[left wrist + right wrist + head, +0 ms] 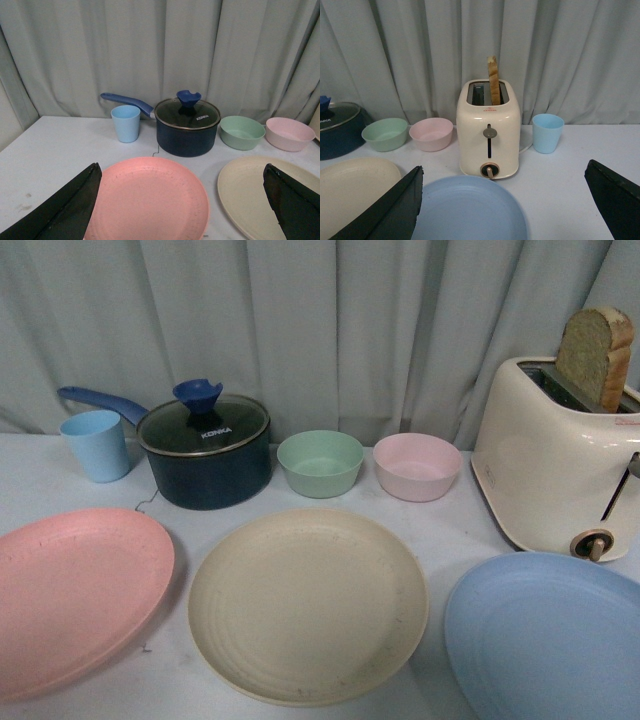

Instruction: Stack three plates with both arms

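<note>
On the white surface [445,530], the round matte pink plate [80,595] lies just ahead of the left hand [181,172], which is spread wide and empty. The round matte cream-beige plate [308,605] is set between. The round matte light blue plate [545,635] lies before the right hand [504,172], equally wide and empty.

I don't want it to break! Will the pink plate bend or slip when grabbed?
The pink plate looks rigid, so it probably won't bend. Its matte surface likely resists slipping. Lying flat on the table, it would probably slide if pushed, not roll.
</note>
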Motion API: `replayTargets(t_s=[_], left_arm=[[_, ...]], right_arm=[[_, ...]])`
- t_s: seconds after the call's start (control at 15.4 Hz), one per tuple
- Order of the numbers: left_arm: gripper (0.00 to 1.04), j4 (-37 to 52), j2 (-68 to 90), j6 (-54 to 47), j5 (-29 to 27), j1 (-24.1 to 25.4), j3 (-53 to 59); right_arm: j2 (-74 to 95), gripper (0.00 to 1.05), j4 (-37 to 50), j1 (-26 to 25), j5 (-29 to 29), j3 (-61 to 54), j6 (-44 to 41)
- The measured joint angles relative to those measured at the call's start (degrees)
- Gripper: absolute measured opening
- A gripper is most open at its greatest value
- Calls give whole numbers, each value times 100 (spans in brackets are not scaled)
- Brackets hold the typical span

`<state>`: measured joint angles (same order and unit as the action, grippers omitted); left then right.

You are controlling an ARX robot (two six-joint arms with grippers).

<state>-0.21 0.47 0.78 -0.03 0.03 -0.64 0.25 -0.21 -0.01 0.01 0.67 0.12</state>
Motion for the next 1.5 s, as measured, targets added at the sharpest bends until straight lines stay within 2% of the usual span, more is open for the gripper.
replayTargets(t_s=[1.5], left_arm=[[98, 0, 0, 0, 0, 0, 0]], right_arm=[[0, 98, 2, 0, 0, 0, 0]])
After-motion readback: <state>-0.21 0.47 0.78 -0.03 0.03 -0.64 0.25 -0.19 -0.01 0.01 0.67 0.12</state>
